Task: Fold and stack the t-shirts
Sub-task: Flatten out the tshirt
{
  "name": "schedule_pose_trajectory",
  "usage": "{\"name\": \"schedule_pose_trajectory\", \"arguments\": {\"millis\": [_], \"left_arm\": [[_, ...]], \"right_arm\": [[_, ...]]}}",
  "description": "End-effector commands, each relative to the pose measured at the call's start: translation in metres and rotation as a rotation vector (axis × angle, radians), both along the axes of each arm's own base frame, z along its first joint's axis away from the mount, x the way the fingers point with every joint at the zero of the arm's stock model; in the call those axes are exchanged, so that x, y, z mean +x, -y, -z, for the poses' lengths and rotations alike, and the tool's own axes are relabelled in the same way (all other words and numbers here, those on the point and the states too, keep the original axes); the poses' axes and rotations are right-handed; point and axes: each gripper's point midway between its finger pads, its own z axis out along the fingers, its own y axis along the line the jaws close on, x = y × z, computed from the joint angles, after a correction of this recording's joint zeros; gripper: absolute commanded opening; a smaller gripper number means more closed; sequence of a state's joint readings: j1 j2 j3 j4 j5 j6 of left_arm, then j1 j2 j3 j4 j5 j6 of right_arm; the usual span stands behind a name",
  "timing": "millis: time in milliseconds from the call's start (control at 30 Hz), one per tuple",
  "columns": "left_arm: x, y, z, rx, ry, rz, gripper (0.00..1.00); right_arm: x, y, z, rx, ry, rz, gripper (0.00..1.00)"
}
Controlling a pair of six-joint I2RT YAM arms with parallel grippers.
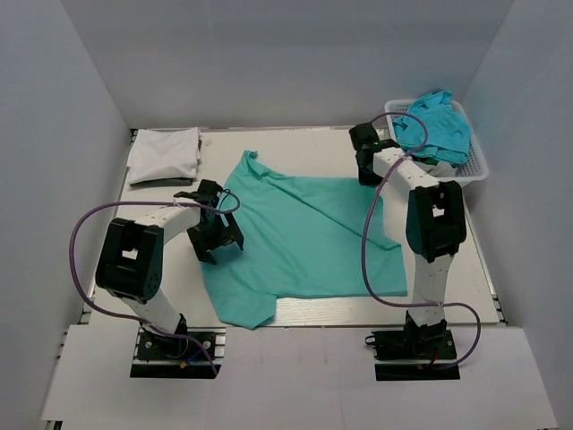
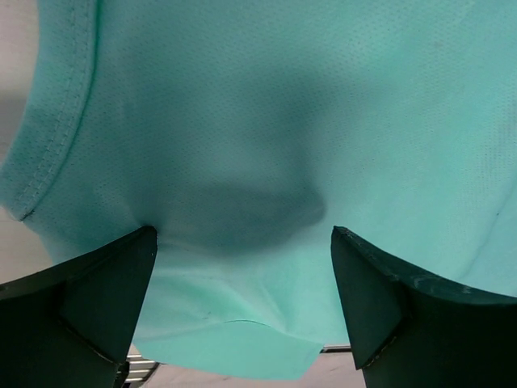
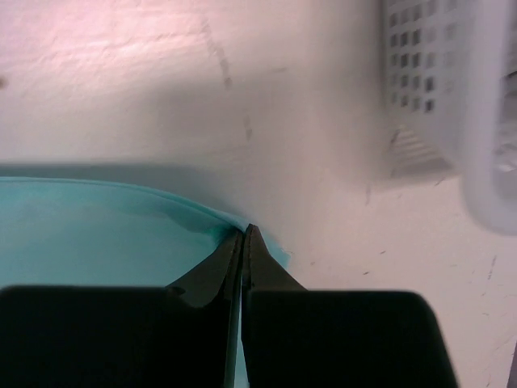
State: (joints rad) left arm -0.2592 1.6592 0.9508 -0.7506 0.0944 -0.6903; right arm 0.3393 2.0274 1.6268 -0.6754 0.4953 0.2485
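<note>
A teal-green t-shirt (image 1: 309, 237) lies partly folded across the middle of the table. My left gripper (image 1: 221, 246) stands open at the shirt's left edge. In the left wrist view the left gripper (image 2: 242, 233) has teal-green cloth (image 2: 266, 121) filling the gap between its wide-apart fingers. My right gripper (image 1: 367, 177) is at the shirt's far right corner. Seen from its wrist, the right gripper (image 3: 245, 236) is shut on the teal-green hem (image 3: 121, 234) there. A folded white t-shirt (image 1: 164, 154) rests at the back left. A turquoise-blue t-shirt (image 1: 436, 125) is heaped in the basket.
The white lattice basket (image 1: 476, 170) stands at the back right corner, close to the right arm; its wall (image 3: 420, 81) shows in the right wrist view. Grey walls close in the table (image 1: 295, 148) on three sides. Purple cables loop from both arms.
</note>
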Motion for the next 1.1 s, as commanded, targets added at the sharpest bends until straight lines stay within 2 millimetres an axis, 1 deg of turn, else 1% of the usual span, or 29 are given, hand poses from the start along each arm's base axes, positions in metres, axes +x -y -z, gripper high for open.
{"name": "schedule_pose_trajectory", "arguments": {"millis": [0,33,67,100,167,200,233,333,367,400,433,500,533,567,600,633,667,700,733,767,800,833,867,900,933,967,1000,1033,1067], "left_arm": [[-0.044,-0.028,0.033,0.127,-0.174,0.037,1.00],[-0.044,-0.028,0.033,0.127,-0.175,0.037,1.00],[-0.047,-0.029,0.032,0.130,-0.183,0.047,1.00],[-0.050,-0.029,0.032,0.132,-0.195,0.047,1.00],[-0.051,-0.032,0.029,0.146,-0.204,0.058,1.00],[-0.052,-0.033,0.026,0.146,-0.200,0.067,1.00],[-0.056,-0.034,0.028,0.148,-0.209,0.068,1.00],[-0.050,-0.036,0.024,0.152,-0.188,0.066,1.00],[-0.050,-0.034,0.024,0.143,-0.190,0.067,1.00],[-0.043,-0.033,0.021,0.139,-0.172,0.066,1.00],[-0.033,-0.026,0.015,0.123,-0.142,0.083,1.00],[-0.019,-0.019,0.005,0.104,-0.093,0.100,1.00],[-0.006,-0.013,-0.005,0.083,-0.061,0.101,1.00],[0.003,-0.009,-0.013,0.066,-0.027,0.101,1.00],[0.008,-0.005,-0.019,0.051,-0.015,0.102,1.00],[0.024,0.000,-0.036,0.030,0.049,0.112,1.00],[0.031,0.006,-0.047,0.003,0.084,0.127,1.00],[0.046,0.010,-0.060,-0.007,0.132,0.127,1.00],[0.053,0.012,-0.067,-0.012,0.155,0.127,1.00],[0.063,0.016,-0.075,-0.028,0.195,0.139,1.00],[0.078,0.020,-0.090,-0.040,0.253,0.138,1.00],[0.092,0.024,-0.094,-0.047,0.293,0.138,1.00],[0.103,0.027,-0.098,-0.053,0.318,0.138,1.00],[0.120,0.034,-0.112,-0.079,0.368,0.142,1.00],[0.134,0.042,-0.106,-0.099,0.383,0.158,1.00],[0.151,0.049,-0.114,-0.120,0.421,0.163,1.00],[0.161,0.057,-0.096,-0.142,0.390,0.173,1.00],[0.170,0.061,-0.092,-0.149,0.388,0.190,1.00],[0.193,0.069,-0.105,-0.165,0.442,0.204,1.00]], "right_arm": [[0.034,0.026,-0.022,-0.046,0.103,0.063,0.00],[0.041,0.034,-0.027,-0.069,0.118,0.066,0.00],[0.047,0.040,-0.020,-0.095,0.109,0.064,0.00],[0.058,0.045,-0.030,-0.094,0.148,0.078,0.00],[0.070,0.053,-0.027,-0.108,0.142,0.086,0.00],[0.074,0.062,-0.033,-0.126,0.150,0.105,0.00],[0.079,0.064,-0.039,-0.131,0.167,0.110,0.00],[0.090,0.066,-0.045,-0.150,0.198,0.108,0.00],[0.093,0.063,-0.045,-0.144,0.207,0.099,0.03],[0.096,0.067,-0.046,-0.156,0.206,0.090,0.15],[0.096,0.060,-0.050,-0.153,0.206,0.070,0.46],[0.101,0.048,-0.056,-0.108,0.215,0.046,0.65],[0.095,0.042,-0.061,-0.093,0.202,0.025,0.80],[0.093,0.029,-0.060,-0.033,0.193,-0.017,0.85],[0.088,0.025,-0.056,-0.017,0.178,-0.032,0.88],[0.084,0.016,-0.078,0.034,0.215,-0.057,0.90],[0.073,0.006,-0.066,0.049,0.184,-0.083,0.90],[0.068,0.000,-0.079,0.093,0.210,-0.096,0.90],[0.063,-0.009,-0.082,0.123,0.210,-0.117,0.90],[0.050,-0.012,-0.085,0.140,0.215,-0.128,0.90],[0.045,-0.019,-0.083,0.179,0.208,-0.142,0.90],[0.039,-0.025,-0.087,0.198,0.216,-0.155,0.90],[0.031,-0.028,-0.079,0.206,0.197,-0.163,0.90],[0.027,-0.037,-0.076,0.255,0.182,-0.175,0.90],[0.018,-0.040,-0.070,0.269,0.158,-0.178,0.90],[0.014,-0.045,-0.065,0.285,0.142,-0.173,0.90],[0.010,-0.049,-0.063,0.306,0.133,-0.179,0.90],[0.002,-0.047,-0.049,0.303,0.099,-0.169,0.90],[-0.001,-0.045,-0.046,0.317,0.092,-0.143,0.90]]}}
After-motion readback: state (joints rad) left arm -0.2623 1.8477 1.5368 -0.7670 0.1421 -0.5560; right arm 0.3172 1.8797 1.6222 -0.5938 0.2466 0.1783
